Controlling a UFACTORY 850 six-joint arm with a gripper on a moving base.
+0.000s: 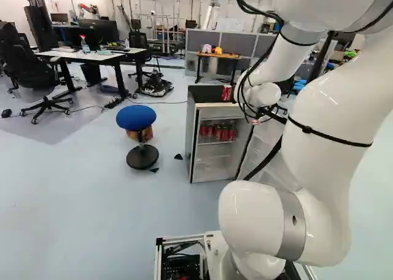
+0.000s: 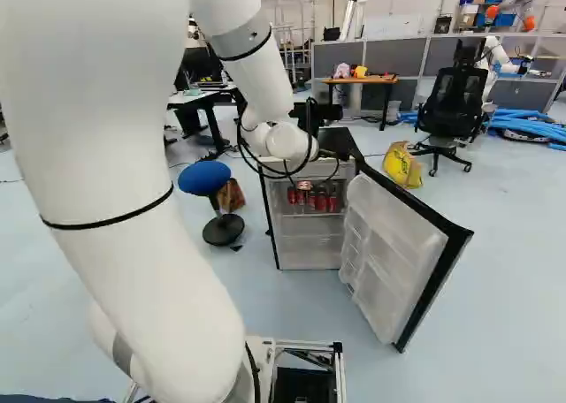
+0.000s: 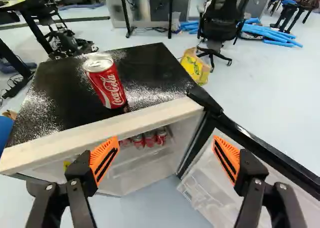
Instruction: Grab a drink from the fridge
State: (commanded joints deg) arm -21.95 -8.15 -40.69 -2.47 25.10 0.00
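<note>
Gripper (image 3: 166, 147) open, nothing between its fingers, at the fridge (image 3: 155, 73) front. Red cans (image 1: 225, 134) inside; a loose can (image 3: 106, 85) on top. Best approach, I judge: drop below the top's front edge, level out, advance straight – one finger either side of a single can – avoiding the open door (image 2: 398, 244).

We held our two fingers (image 3: 82, 174) well apart, their orange pads (image 3: 103, 160) facing each other. Ahead of them we saw a red can (image 3: 107, 83) on the fridge's (image 3: 155, 63) black top, near its front edge. Inside we saw more red cans (image 3: 149, 139); the door (image 3: 270, 154) stood open. Beyond, a yellow bag (image 3: 195, 67) lay near an office chair (image 3: 223, 19).
</note>
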